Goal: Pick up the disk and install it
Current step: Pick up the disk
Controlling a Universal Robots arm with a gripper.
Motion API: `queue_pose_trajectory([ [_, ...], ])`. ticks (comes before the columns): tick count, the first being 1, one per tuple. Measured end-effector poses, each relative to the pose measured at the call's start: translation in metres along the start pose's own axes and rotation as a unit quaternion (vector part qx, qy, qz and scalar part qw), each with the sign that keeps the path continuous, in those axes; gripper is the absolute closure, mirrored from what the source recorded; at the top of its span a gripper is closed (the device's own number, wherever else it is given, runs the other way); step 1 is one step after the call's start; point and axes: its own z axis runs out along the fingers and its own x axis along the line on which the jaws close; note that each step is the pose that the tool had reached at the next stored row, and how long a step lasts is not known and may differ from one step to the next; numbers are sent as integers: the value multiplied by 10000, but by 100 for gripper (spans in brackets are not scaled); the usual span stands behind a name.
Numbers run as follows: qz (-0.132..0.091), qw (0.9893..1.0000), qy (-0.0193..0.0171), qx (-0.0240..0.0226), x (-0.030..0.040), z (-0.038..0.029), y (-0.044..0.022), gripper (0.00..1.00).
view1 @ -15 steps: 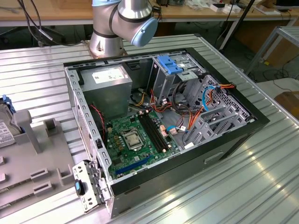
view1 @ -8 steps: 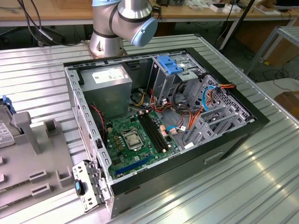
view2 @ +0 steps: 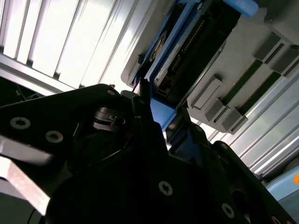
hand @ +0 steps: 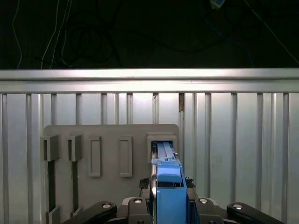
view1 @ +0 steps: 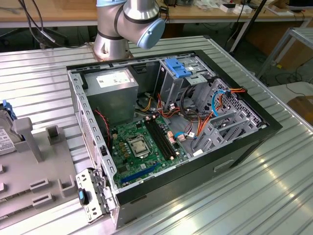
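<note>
As my gripper (hand: 170, 205) straddles it, the disk (hand: 163, 154) stands on edge in the end slot of a grey holder (hand: 112, 135) on the ribbed metal worktop (hand: 233, 140). My dark jaws press against its bright blue rail from both sides, pinching it. In the first wrist view what I see of the disk is mostly that blue rail with a thin silvery strip beside it. In the second wrist view the disk (view2: 187, 51) shows a dark edge between blue rails, and my gripper's (view2: 161, 119) black body hides its near end. At the exterior view's left edge the disk (view1: 4, 137) is cut off, a sliver of silvery labelled face under a blue tab, its print too small to read. Well apart, the open computer case (view1: 171, 127) holds a grey box whose white label (view1: 111, 80) I cannot read either.
</note>
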Motion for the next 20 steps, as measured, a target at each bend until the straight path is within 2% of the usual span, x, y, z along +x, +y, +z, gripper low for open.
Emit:
queue_pose_trajectory([
  [5, -110, 9999, -2, 3, 0, 0, 1, 63],
  [10, -122, 9999, -3, 4, 0, -2, 1, 63],
  [16, -123, 9999, -3, 4, 2, -72, 0, 63],
  [20, -123, 9999, -3, 3, 2, -74, 0, 63],
])
